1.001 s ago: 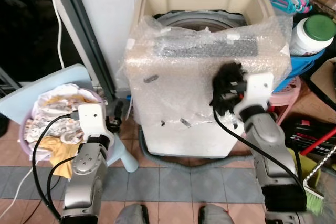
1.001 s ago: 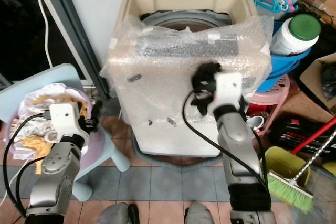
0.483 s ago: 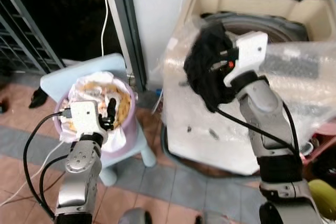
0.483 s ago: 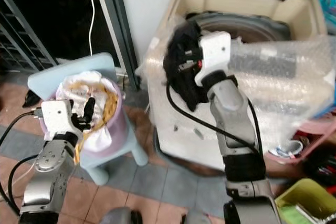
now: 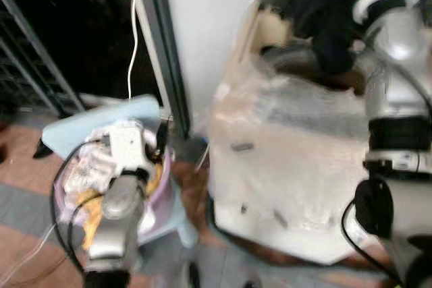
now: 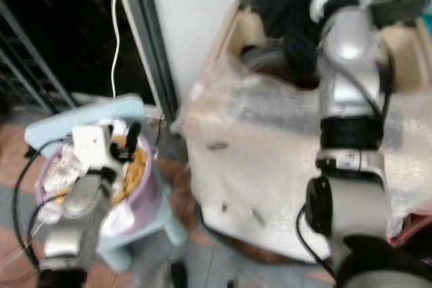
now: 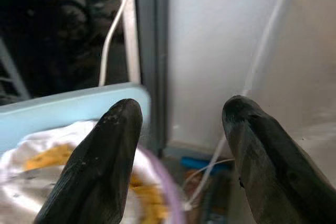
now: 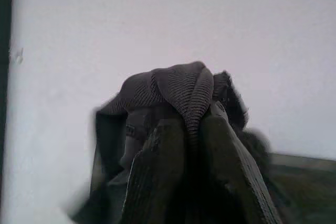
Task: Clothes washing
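My right gripper is shut on a dark ribbed garment, held high over the open top of the washing machine. The cream machine is wrapped in bubble wrap, and the garment hangs above its tub opening. My left gripper is open, just above a purple basket heaped with white and yellow clothes. The basket stands on a light blue stool left of the machine. The eye views are blurred.
A grey door frame and a white wall stand between the stool and the machine. A white cable hangs beside a dark doorway with a metal grille at the left. The floor is tiled.
The camera has shifted and blurred. My right arm has lifted the dark garment from in front of the machine to above its open top. The left gripper stays over the basket.
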